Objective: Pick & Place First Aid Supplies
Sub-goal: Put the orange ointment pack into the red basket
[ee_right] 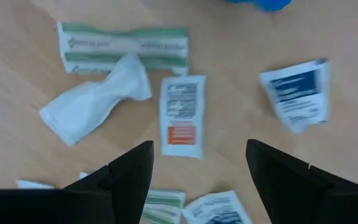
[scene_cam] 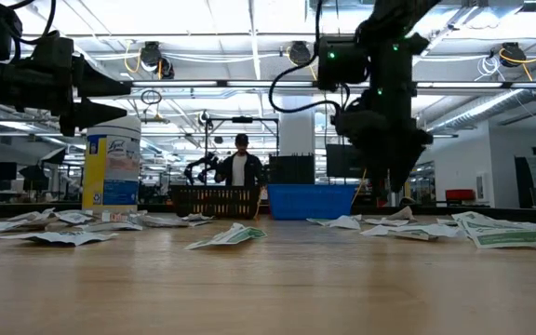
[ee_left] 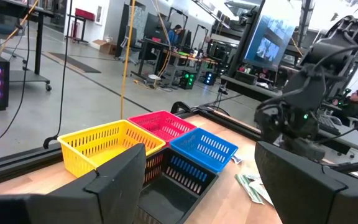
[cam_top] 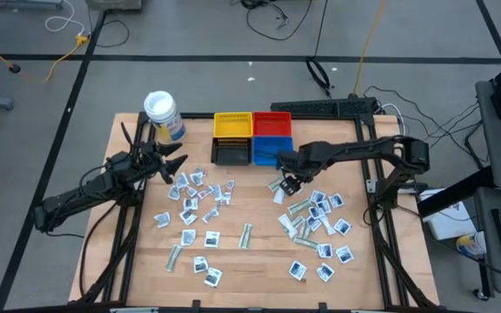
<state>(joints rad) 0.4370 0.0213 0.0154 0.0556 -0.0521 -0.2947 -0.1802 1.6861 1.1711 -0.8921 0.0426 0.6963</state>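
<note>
The scene is lit evenly from overhead: in the low view, bright ceiling lights (scene_cam: 249, 28) are blown out to glare, and both arms are reduced to silhouettes. Only soft shadows are cast on the wooden table (cam_top: 259, 248). The packets (ee_right: 182, 115) are smeared (motion blur) in the right wrist view.

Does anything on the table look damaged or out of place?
One white packet under the open right gripper is crumpled and twisted, unlike the flat packet beside it. Otherwise nothing stands out.
</note>
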